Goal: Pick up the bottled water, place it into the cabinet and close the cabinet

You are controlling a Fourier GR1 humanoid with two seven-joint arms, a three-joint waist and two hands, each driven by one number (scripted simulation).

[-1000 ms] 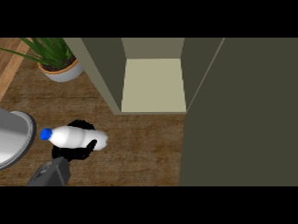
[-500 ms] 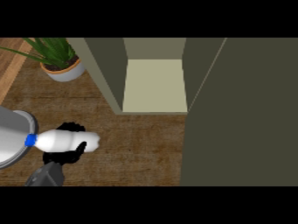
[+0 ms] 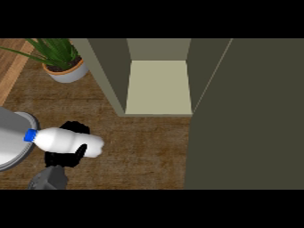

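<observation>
Head view: bottle [image 3: 65, 141] lies sideways over worktop [image 3: 147, 147], blue cap toward grey pot [image 3: 3, 138], left of open cabinet [image 3: 158, 87]. Left hand [image 3: 67, 153] curled round bottle body from below. Probably smooth, stiff, fairly light; mid-body hold suits. Fingers mostly hidden; right hand out of view; pot cut off.

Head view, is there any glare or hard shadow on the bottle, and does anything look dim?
Head view: the white plastic bottle with a blue cap is evenly bright, with no glare; no hard shadow falls on the brown counter top; the open cabinet's pale shelf is well lit, while the olive cabinet door looks dim.
</observation>
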